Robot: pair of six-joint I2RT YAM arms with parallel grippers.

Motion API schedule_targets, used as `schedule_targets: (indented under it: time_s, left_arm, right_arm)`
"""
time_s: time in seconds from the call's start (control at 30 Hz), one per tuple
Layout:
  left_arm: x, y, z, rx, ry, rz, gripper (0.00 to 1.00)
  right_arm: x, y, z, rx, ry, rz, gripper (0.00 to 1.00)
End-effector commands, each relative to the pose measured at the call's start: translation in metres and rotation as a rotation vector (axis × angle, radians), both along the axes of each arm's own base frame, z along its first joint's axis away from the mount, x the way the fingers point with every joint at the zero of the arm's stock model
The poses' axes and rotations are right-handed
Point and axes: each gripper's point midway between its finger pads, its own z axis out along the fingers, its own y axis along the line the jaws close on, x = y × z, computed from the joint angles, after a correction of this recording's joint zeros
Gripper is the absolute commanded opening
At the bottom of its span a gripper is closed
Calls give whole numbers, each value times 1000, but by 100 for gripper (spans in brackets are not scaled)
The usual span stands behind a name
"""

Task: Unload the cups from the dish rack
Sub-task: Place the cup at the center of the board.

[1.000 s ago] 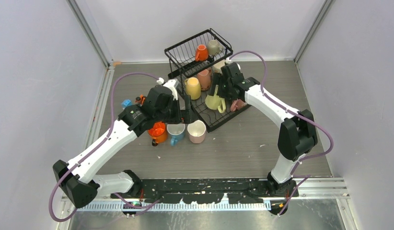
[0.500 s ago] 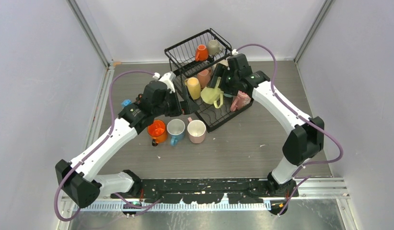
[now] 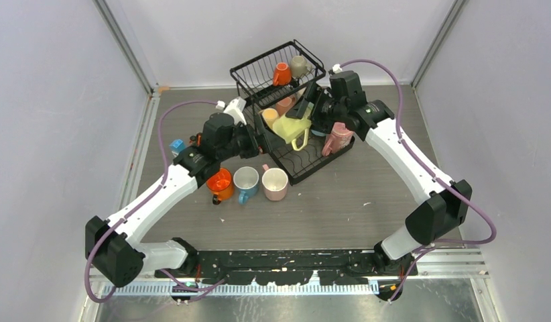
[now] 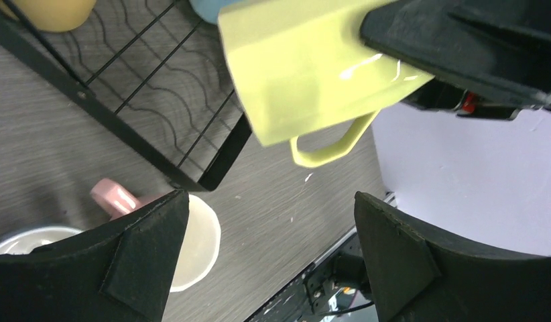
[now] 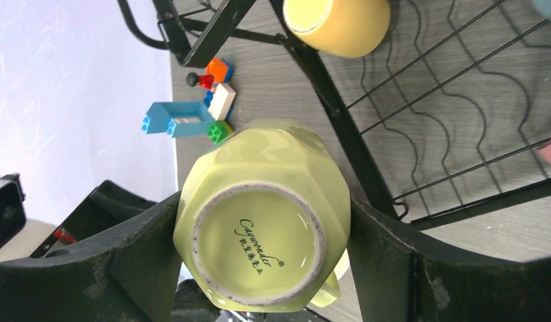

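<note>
Grey wood-grain table point(image 3: 340, 215) ran wall to wall under both arms, and your task sat at its far middle. You had the yellow-green mug point(image 3: 291, 127) up off the lower tray of the dish rack point(image 3: 263, 56), pinched across its body by the right tool point(image 5: 263, 248) — base toward that wrist camera, handle hanging down over the wires. Your left tool point(image 4: 266, 255) stood spread with nothing between its fingers, just beside the tray's left edge and aimed toward the mug. Three cups stood in a row on the table by the tray's near corner: an orange cup point(image 3: 220, 182), a blue cup point(image 3: 246, 180) and a pink cup point(image 3: 275, 183). More sat in the rack — an orange mug point(image 3: 281, 72) and a grey mug point(image 3: 299, 65) in the upper basket, a yellow mug point(image 3: 269, 117) and a salmon mug point(image 3: 285, 105) on the tray, and a pink mug point(image 3: 336, 137) at its right side.

I'd judge you were mid-carry, with a good deal of unloading left. The next move called for either a pass into the spread left tool or a swing out to the table; I could not tell which you meant. Either way, you'd need to lift the handle past the tray's rim and mind the upper basket close behind the right wrist. Bare table lay to the right of the pink cup and in front of the tray. The left side was tighter, with toy blocks point(image 3: 177, 144) near the left arm.
</note>
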Motion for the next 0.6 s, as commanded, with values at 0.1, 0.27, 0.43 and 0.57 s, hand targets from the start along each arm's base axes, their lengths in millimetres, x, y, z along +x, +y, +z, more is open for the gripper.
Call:
schedule_targets:
  time_s: [0.1, 0.27, 0.43, 0.57]
  left_arm:
    - [15, -9, 44, -171, -110, 14, 91]
    - [18, -9, 52, -220, -110, 10, 88]
    - [16, -12, 72, -321, -139, -24, 82]
    - [12, -13, 88, -401, -151, -55, 75]
  right_arm:
    - [-18, 18, 101, 263, -161, 76, 34]
    - [-23, 22, 115, 317, -167, 96, 34]
    - [-25, 27, 121, 365, -155, 125, 34]
    - [-26, 32, 127, 429, -144, 152, 34]
